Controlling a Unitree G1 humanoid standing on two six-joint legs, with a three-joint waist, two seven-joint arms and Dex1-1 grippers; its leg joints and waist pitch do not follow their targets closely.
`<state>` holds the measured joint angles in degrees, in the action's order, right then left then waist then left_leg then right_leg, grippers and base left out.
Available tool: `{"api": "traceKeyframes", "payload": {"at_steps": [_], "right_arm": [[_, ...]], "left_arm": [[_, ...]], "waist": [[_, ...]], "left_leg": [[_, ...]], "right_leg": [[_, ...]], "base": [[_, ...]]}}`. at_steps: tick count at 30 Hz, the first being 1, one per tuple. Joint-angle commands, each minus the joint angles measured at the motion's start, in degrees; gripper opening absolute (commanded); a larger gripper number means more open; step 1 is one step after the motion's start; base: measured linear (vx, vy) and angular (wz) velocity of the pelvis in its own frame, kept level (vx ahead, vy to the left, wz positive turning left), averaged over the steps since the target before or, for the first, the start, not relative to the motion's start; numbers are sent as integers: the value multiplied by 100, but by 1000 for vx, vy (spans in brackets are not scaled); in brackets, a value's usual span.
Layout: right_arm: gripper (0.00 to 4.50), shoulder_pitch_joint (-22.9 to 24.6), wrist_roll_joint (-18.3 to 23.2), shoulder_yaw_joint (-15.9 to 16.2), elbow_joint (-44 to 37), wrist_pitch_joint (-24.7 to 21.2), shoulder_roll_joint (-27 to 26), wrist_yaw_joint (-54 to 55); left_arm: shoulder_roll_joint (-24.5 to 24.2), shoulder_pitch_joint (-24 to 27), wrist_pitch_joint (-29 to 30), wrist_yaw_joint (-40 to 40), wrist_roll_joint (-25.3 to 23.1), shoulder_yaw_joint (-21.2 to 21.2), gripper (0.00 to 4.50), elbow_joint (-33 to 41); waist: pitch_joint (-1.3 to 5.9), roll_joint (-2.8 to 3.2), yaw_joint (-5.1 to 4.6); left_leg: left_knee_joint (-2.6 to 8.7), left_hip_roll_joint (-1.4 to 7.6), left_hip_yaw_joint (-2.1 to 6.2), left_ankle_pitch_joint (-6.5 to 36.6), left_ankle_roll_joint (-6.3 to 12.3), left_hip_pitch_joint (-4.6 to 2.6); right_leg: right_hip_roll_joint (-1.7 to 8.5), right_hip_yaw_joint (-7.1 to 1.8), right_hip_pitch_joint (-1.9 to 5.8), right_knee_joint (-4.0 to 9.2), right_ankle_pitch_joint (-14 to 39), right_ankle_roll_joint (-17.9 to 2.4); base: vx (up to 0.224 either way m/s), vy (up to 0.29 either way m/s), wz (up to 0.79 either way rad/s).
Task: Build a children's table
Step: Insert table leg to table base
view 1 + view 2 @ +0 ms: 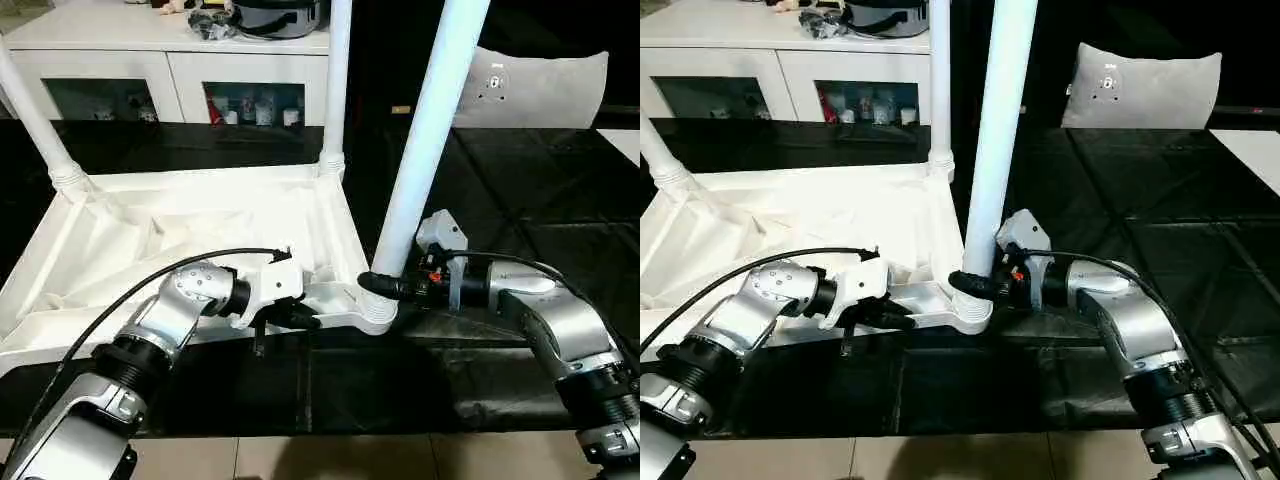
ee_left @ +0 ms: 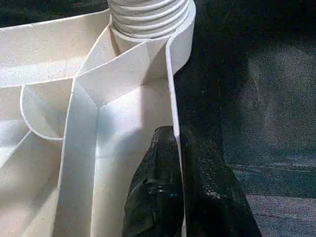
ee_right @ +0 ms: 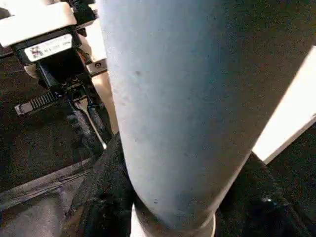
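The tabletop (image 1: pixel 180 235) lay underside up; my left pincer (image 2: pixel 175 163) clamped its rim to steady it while my right pincer (image 1: pixel 385 285) gripped the leg (image 1: pixel 430 130) at its socket.

Three legs (image 1: pixel 430 130), one tabletop (image 1: pixel 200 235), one cushion (image 1: pixel 545 90).

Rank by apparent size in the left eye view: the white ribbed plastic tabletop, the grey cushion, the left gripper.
1. White ribbed plastic tabletop
2. Grey cushion, though it lies farther away
3. Left gripper
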<state>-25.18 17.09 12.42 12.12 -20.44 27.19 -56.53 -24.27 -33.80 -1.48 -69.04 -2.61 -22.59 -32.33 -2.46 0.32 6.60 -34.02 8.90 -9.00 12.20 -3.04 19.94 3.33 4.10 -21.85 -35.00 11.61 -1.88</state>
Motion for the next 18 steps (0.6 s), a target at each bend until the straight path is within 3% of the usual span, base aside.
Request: {"api": "traceKeyframes", "payload": {"at_steps": [1, 7, 10, 11, 13, 15, 17, 18], "right_arm": [[186, 327, -338, 431, 462, -396, 74, -115], [186, 401, -287, 304, 515, -446, -76, 85], [186, 427, -415, 243, 485, -565, -189, 549], [186, 443, -464, 197, 443, -675, -251, 799], [186, 505, -490, -38, 260, -1092, -486, 1517], [186, 537, -505, -274, 96, -1491, -743, 2164], [186, 499, -533, -420, 88, -1622, -941, 2537], [186, 469, -543, -483, 105, -1669, -1030, 2692]], "left_arm": [[-156, -153, -121, -161, -194, -93, 0, -15], [-132, -145, 12, -189, -140, -66, 0, -62], [-103, -74, 253, -81, -74, 13, 0, 35], [-81, -13, 406, -1, -36, 57, 0, 142], [-6, 281, 1279, 322, 58, 166, 0, 754], [200, 600, 2007, 853, 94, 301, 0, 1474], [403, 717, 2381, 1164, 101, 358, 0, 1827], [494, 742, 2495, 1281, 86, 365, 0, 1945]], "waist": [[261, 5, 15], [260, 47, 17], [236, 58, 4], [212, 94, -7], [156, 90, -38], [114, 98, -89], [59, 10, -215], [75, 90, -248]], "left_leg": [[470, 478, 147, 1075, 139, -8], [481, 480, 156, 1141, 104, -11], [505, 475, 162, 1323, 21, -26], [523, 479, 175, 1500, -41, -42], [562, 480, 202, 1921, -144, -73], [575, 463, 244, 2373, -258, -148], [496, 365, 275, 2766, -232, -250], [496, 356, 296, 2940, -239, -290]], "right_leg": [[653, -374, 241, 489, 1546, -1027], [649, -374, 239, 490, 1534, -1035], [651, -377, 225, 524, 1799, -993], [650, -378, 211, 540, 2047, -944], [652, -374, 178, 598, 2627, -832], [672, -361, 133, 667, 3486, -602], [664, -247, 30, 875, 4598, -134], [639, -170, 36, 919, 4633, -5]], "base": [[0, 0, 0], [0, 0, 0], [0, 0, 0], [0, 0, 0], [0, 0, 0], [0, 0, 0], [0, 0, 0], [0, 0, 0]]}}
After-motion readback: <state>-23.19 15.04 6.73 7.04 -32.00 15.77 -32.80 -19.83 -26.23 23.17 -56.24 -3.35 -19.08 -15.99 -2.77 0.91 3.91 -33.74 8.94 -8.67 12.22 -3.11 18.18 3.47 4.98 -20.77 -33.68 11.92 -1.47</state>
